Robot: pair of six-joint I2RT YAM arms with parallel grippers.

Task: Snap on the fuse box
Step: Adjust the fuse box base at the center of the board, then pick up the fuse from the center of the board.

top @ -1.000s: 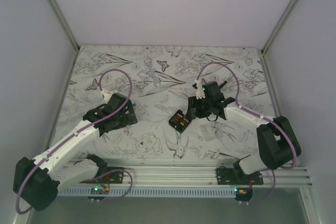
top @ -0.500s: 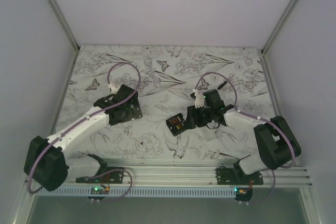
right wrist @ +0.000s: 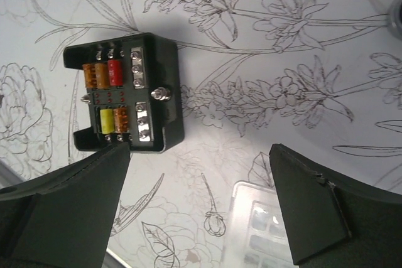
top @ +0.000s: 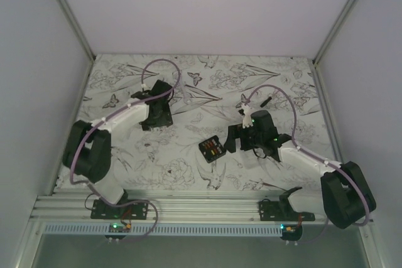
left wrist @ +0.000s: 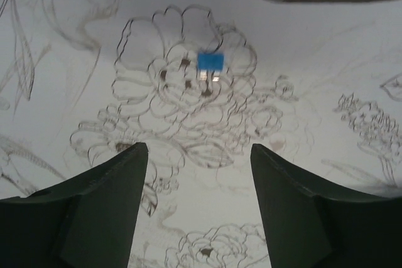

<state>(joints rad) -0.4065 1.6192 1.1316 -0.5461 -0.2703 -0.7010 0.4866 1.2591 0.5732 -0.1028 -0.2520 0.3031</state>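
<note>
Top view: fuse box point(top: 213, 149) flat on table point(top: 282, 73), open face up, likely so lid can be pressed down. Right gripper point(top: 228, 144) just right of box, jaws spread, empty. Left gripper point(top: 151, 122) well apart, box far to its right.

Left wrist view: 2 jaws apart, nothing between. 1 blue fuse point(left wrist: 210, 62) ahead; box not seen.

Right wrist view: box ahead-left, by left fingertip point(right wrist: 116, 158), outside gap. Clear lid point(right wrist: 260, 221) below gap, probably next pick.

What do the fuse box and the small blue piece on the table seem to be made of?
Fuse box: probably black plastic, with slightly glossy moulded walls and shiny metal screws inside. Blue piece: likely blue plastic, with two pale, metal-looking prongs.
</note>
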